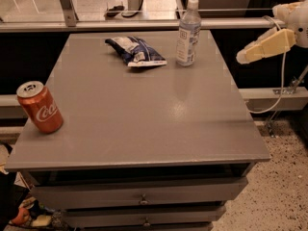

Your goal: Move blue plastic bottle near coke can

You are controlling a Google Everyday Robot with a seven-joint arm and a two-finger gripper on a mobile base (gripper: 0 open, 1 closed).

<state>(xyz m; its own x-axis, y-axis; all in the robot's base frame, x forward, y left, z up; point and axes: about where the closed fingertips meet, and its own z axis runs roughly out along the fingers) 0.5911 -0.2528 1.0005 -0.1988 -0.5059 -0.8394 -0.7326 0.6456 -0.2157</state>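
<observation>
Viewing the scene through the single camera.

- The blue plastic bottle [188, 32] is standing upright at the far edge of the grey cabinet top [144, 109], right of centre. White cap on, label facing me.
- The coke can [40, 107] is standing upright at the near left edge of the same top. It is well apart from the bottle, diagonally across the surface.
- A dark blue-and-white snack bag [136, 51] is lying flat just left of the bottle, near it but not touching.
- The gripper [243, 57] is hanging in the air off the right side of the cabinet, at about the bottle's height, with its pale cream tip pointing left toward the bottle. It is clear of the bottle and touching nothing. I am not able to tell whether the claw is released or clenched from this angle; it is holding nothing that I can see.
- A white cable [269, 100] is drooping below the arm on the right.
- Two grey drawers [143, 196] are showing under the top, and speckled floor [284, 186] is showing at lower right.
</observation>
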